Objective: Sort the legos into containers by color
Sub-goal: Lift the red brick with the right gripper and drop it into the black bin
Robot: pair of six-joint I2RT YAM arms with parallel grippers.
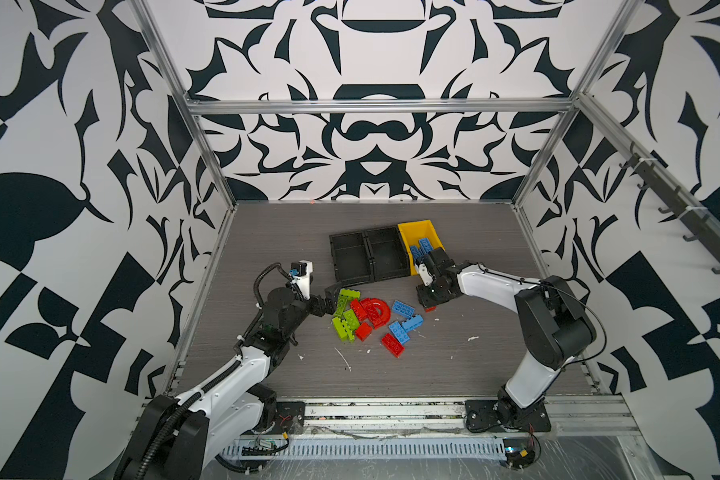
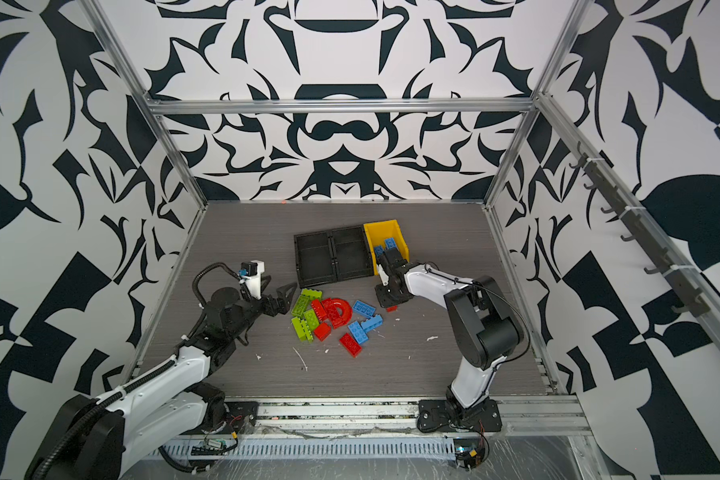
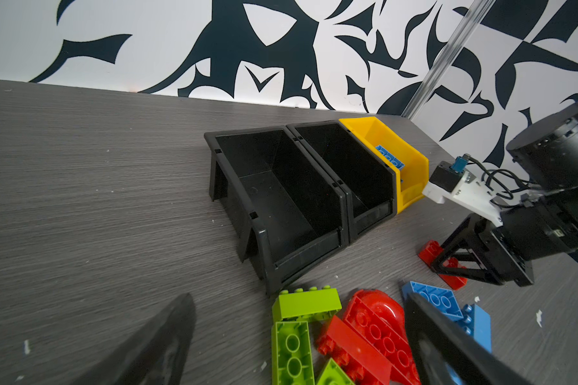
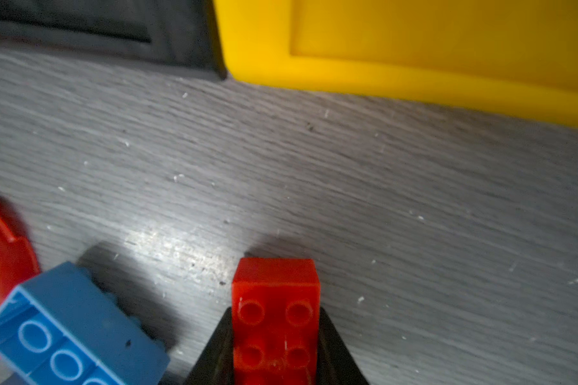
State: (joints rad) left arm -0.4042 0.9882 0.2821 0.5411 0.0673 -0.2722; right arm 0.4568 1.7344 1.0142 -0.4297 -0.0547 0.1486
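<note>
Both top views look steeply down from high over the front edge of the counter (image 1: pixel 433 374) toward the back wall (image 1: pixel 375 137), far enough off to hold all of it. The left wrist camera rides low, facing across the brick pile (image 3: pixel 364 333) to the black bins (image 3: pixel 281 200) and the yellow bin (image 3: pixel 411 166). It shares the red brick (image 3: pixel 429 251) at the right pincer (image 3: pixel 447 266) with the right wrist camera, which sits very close above it, facing the yellow bin's lip.

Loose legos (image 1: pixel 377 311) before the containers (image 1: pixel 350 253)
</note>
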